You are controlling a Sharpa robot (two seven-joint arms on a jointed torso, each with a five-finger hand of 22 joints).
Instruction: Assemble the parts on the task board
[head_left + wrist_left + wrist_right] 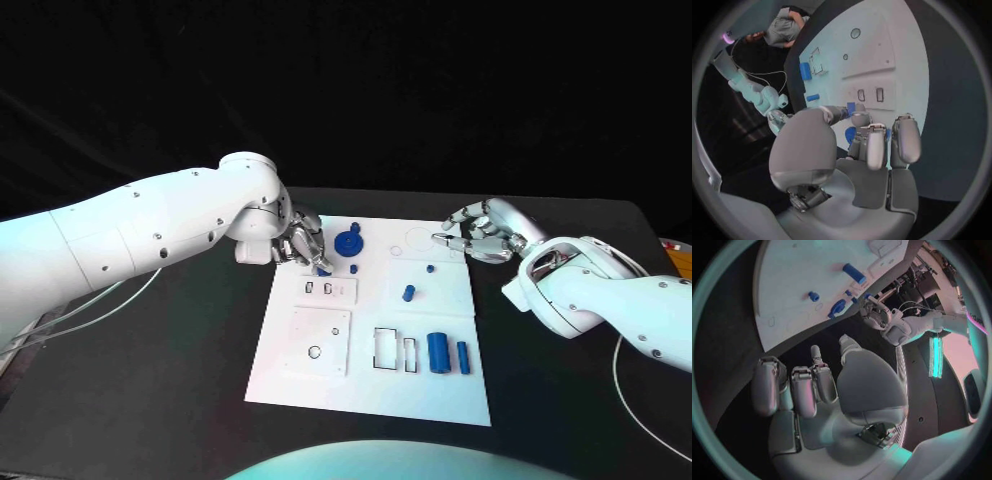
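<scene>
Blue cylinder (437, 354) lies lengthwise, near-to-far.

— Can any writing, label, brand or number be read anywhere?
— No. The task board (433, 385) carries cut-out outlines and holes but no lettering, and the arms and the table (173, 400) bear no legible mark either.

head overhead, wrists close, sharing task board (433, 300)
</scene>
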